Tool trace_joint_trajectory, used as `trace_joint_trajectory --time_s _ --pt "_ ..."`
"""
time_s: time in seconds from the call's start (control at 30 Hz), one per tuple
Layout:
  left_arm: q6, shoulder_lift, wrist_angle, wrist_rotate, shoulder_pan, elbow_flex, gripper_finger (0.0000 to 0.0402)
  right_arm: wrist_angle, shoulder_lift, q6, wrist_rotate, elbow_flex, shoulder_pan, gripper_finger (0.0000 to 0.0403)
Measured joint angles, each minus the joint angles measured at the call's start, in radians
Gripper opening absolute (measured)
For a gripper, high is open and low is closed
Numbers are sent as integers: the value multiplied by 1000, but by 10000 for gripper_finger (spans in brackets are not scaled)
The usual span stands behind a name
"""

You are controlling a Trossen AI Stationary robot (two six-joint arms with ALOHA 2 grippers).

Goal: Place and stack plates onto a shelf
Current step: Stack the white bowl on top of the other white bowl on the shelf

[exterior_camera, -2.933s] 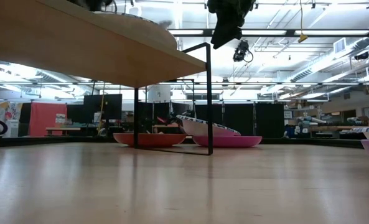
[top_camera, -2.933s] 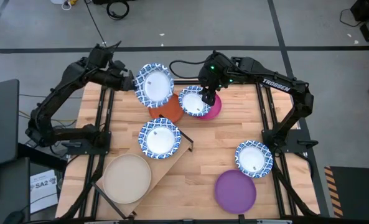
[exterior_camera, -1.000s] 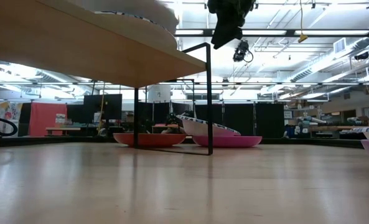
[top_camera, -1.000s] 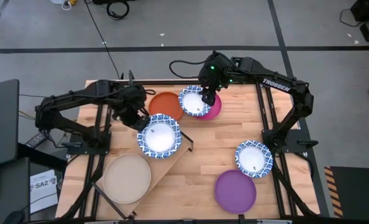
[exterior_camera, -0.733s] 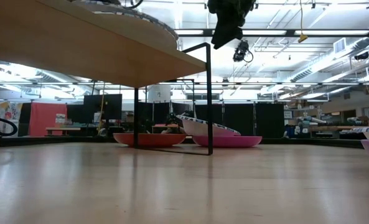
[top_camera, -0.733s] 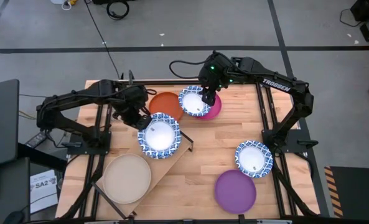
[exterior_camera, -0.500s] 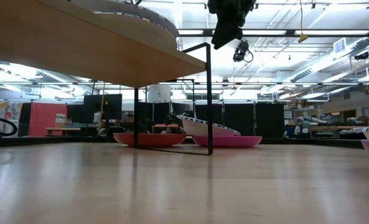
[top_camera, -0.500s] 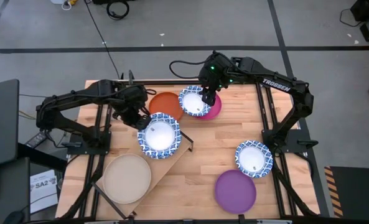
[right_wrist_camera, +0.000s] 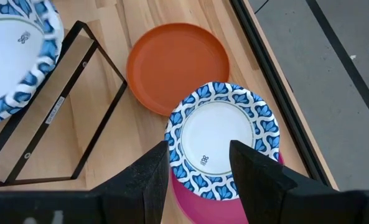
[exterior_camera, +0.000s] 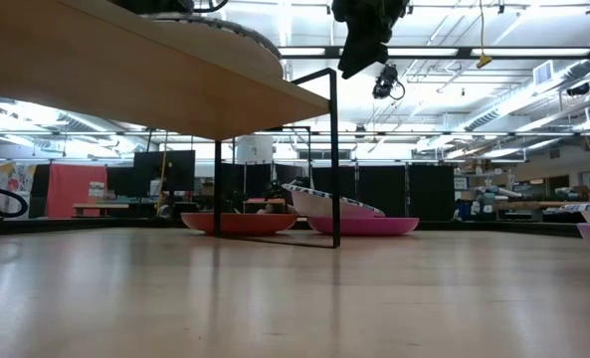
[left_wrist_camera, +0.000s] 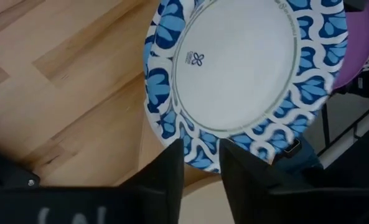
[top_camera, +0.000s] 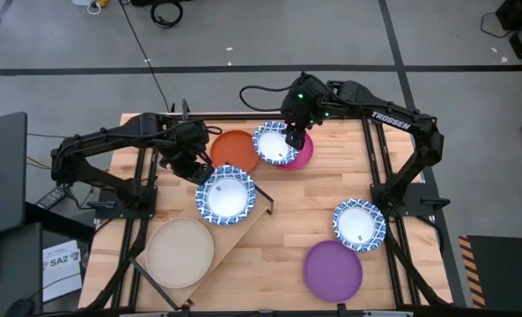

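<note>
A blue-and-white plate (top_camera: 226,195) lies flat on the far end of the shelf (top_camera: 243,225), and a beige plate (top_camera: 180,251) lies on its near end. My left gripper (top_camera: 200,173) stands open at this plate's left rim (left_wrist_camera: 200,155), which shows in the gap between its fingers. My right gripper (top_camera: 293,139) hangs open above another blue-and-white plate (right_wrist_camera: 216,138). That plate leans by its rim on a magenta plate (top_camera: 303,155). An orange plate (top_camera: 235,149) lies flat on the table beside them.
A third blue-and-white plate (top_camera: 359,224) and a purple plate (top_camera: 334,269) lie at the table's near right. The shelf's thin black legs (exterior_camera: 334,159) stand between the shelf and the orange plate. Black frame rails (top_camera: 379,158) run along both table sides.
The blue-and-white plate at my left gripper has sunk a little and now lies level on the shelf, shifted slightly toward the near edge. My left arm has moved down toward the shelf; my right arm has stayed about where it was.
</note>
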Motion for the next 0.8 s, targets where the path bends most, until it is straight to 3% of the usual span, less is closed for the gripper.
trace_joint_trajectory --time_s 0.33,0.8 --pt "9 0 1 -26 -1 0 163 -36 0 0 0 0 0 174" --pt "285 0 79 -142 0 0 164 -51 0 -19 0 0 0 174"
